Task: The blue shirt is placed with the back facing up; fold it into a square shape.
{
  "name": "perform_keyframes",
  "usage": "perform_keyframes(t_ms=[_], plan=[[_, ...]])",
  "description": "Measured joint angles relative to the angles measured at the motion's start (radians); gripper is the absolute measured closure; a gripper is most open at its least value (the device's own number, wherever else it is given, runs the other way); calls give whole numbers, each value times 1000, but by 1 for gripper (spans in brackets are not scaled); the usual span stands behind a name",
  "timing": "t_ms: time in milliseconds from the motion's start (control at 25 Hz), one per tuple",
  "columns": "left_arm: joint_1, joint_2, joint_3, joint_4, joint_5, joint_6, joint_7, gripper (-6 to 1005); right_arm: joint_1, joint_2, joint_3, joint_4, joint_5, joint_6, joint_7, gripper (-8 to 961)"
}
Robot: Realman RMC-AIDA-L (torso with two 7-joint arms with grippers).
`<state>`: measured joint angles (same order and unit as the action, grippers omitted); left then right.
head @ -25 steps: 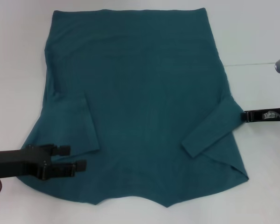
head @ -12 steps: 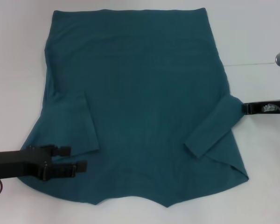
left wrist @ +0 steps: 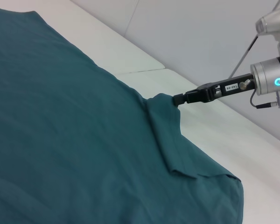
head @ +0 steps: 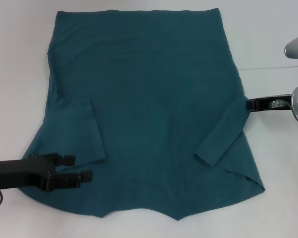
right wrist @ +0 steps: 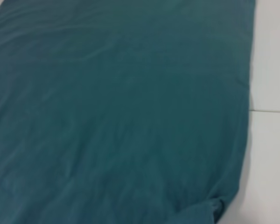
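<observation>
Two claws: the right claw [head: 248, 104] pinches the blue shirt [head: 149, 99]'s sleeve; the left claw [head: 82, 169] is parted.

Even, bright, diffuse light; the white bench [head: 278, 188] is nearly blown out in the head view, with only faint shadows under the dark teal-blue knit short-sleeved shirt [head: 149, 99]. Head and left wrist views are sharp. The right wrist view is soft, blurred most at the near fabric. No glare on the cloth.

We look down from the head; both wrist cameras skim low, sharing the blue shirt [head: 149, 99].
</observation>
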<state>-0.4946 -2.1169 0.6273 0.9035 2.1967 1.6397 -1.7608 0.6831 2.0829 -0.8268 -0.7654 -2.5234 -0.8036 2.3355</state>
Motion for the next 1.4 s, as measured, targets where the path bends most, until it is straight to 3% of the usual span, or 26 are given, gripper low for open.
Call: perform_keyframes(t_ms=[760, 1000, 1200, 1400], plan=[[7, -2, 2, 0, 0, 0, 0, 139, 56, 3, -13, 9, 1, -10, 20, 877], [7, -2, 2, 0, 0, 2, 2, 139, 66, 3, -26, 24, 2, 2, 22, 674], [8, -3, -1, -1, 0, 2, 7, 139, 90, 3, -27, 69, 2, 6, 15, 561], [8, -3, 1, -2, -1, 2, 7, 139, 113, 3, -40, 103, 1, 16, 13, 562]])
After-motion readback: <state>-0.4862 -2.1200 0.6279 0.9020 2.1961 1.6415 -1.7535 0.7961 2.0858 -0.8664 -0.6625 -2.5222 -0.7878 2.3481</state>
